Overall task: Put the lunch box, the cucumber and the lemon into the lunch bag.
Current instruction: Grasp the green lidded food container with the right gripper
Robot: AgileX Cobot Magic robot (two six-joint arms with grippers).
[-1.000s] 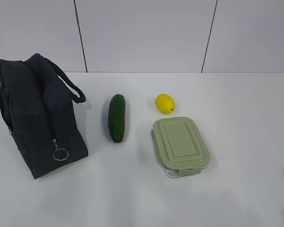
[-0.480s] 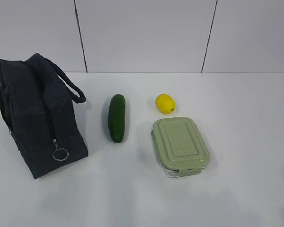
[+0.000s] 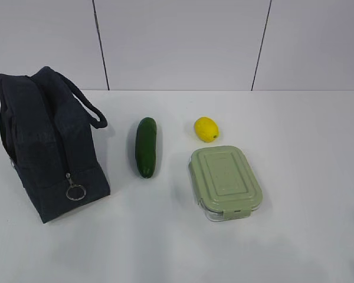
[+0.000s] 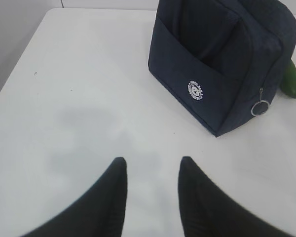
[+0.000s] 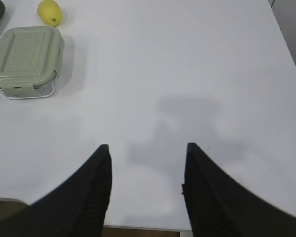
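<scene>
Navy fabric: one lunch bag [image 3: 47, 144] upright at table's [image 3: 307, 147] far left, ring pull [image 3: 75, 192] hanging on its near end. Next, one cucumber [image 3: 146, 147] lying apart, then one lemon [image 3: 206, 129] just behind one lunch box [image 3: 225, 181], lid on. Right quarter of table bare white. Left gripper [image 4: 150, 168] spread, holding nothing, near table's left edge; right gripper [image 5: 147, 151] spread, holding nothing, by near edge.
</scene>
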